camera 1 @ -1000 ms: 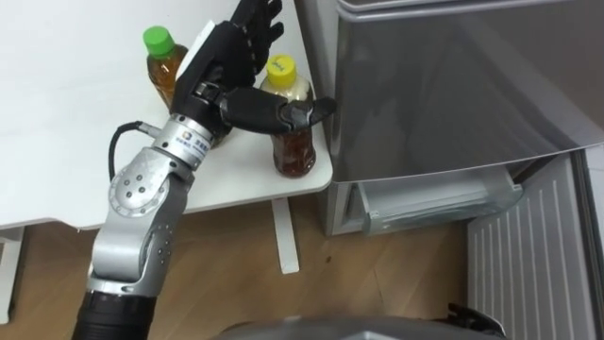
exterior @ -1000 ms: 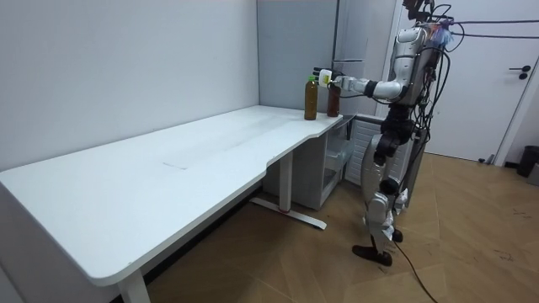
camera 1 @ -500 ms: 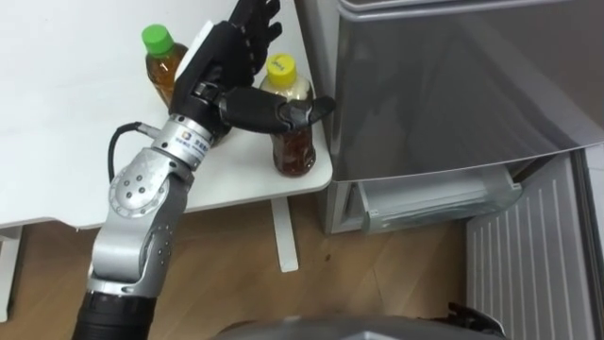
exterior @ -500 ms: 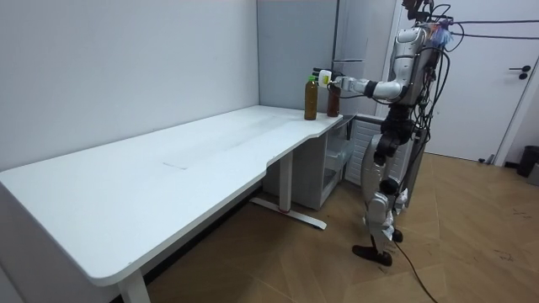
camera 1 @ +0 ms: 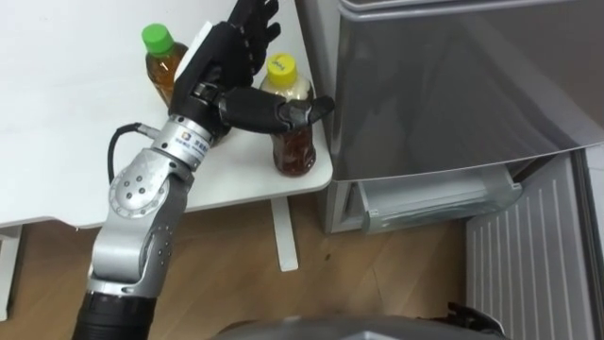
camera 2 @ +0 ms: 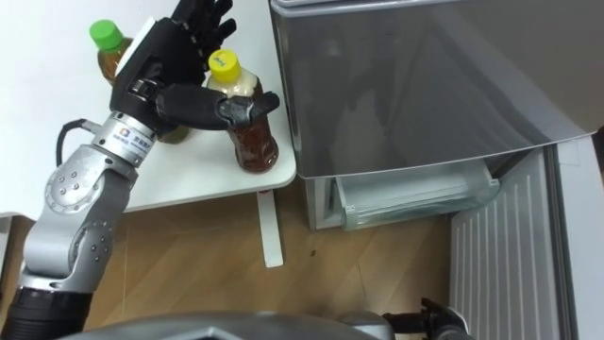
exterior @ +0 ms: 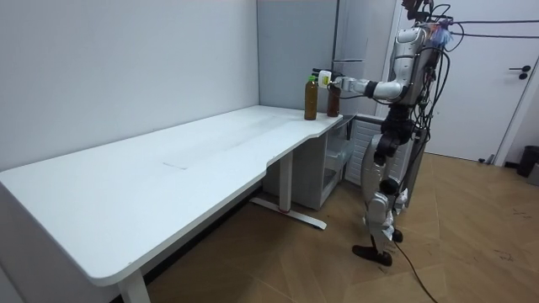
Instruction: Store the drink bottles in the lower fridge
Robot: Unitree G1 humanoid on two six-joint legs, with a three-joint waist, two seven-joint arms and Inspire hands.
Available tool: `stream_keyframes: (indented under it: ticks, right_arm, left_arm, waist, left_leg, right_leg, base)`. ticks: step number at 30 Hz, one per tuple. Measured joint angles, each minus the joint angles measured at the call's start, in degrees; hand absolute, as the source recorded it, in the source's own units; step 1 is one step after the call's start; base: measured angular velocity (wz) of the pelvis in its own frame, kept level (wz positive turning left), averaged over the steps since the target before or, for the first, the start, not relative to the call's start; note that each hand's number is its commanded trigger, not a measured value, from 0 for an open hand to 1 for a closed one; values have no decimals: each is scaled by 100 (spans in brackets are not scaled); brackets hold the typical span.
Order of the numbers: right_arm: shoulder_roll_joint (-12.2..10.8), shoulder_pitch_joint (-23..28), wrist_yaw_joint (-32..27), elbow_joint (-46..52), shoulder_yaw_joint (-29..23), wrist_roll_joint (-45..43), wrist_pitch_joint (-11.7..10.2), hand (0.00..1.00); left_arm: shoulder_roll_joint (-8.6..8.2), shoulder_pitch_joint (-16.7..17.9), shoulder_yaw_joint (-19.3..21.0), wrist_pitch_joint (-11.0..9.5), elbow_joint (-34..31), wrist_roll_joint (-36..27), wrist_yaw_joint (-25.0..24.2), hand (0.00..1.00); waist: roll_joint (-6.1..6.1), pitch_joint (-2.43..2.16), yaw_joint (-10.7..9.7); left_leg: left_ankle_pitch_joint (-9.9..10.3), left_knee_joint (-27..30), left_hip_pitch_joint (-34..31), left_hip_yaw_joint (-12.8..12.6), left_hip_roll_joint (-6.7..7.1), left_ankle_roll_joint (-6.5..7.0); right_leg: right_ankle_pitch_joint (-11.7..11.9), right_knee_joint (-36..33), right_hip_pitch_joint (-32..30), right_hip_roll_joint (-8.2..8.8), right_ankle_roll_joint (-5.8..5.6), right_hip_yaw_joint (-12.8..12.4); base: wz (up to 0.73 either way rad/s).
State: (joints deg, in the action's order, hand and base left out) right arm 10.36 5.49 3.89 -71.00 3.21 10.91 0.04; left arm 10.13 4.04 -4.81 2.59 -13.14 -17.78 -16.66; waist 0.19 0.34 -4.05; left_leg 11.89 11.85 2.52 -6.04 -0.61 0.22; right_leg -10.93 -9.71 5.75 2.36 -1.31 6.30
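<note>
Just by fridge (camera 1: 453,85) and green-capped bottle (camera 1: 160,59), left hand's (camera 1: 222,59) fingers (camera 1: 257,17) spread around yellow-capped bottle (camera 1: 294,151).

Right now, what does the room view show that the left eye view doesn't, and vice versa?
Room view: the whole long white table, the robot standing at its far end, a white door behind. Left eye view: a look down into the lower fridge drawer, and the left hand laying its thumb across the yellow-capped bottle. Both: that bottle, the green-capped bottle, the hand.
</note>
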Motion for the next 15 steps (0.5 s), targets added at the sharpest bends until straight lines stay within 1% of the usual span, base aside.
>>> stream_keyframes:
  ticks: [7,15]
  right_arm:
    - [0,1,-1,0,-1,3,0,0]
    - [9,0,-1,0,6,-19,-1,0]
  left_arm:
    - [0,6,0,0,1,-1,15,0]
    - [-1,191,-7,1,17,3,22,0]
  waist:
    - [4,-2,3]
    - [19,-9,7]
  left_leg:
    - [0,-1,5,0,0,0]
    - [0,2,18,0,-3,0]
  right_leg:
    - [0,1,5,0,0,0]
    - [0,1,21,-2,0,-1]
  base:
    - [0]
    - [0]
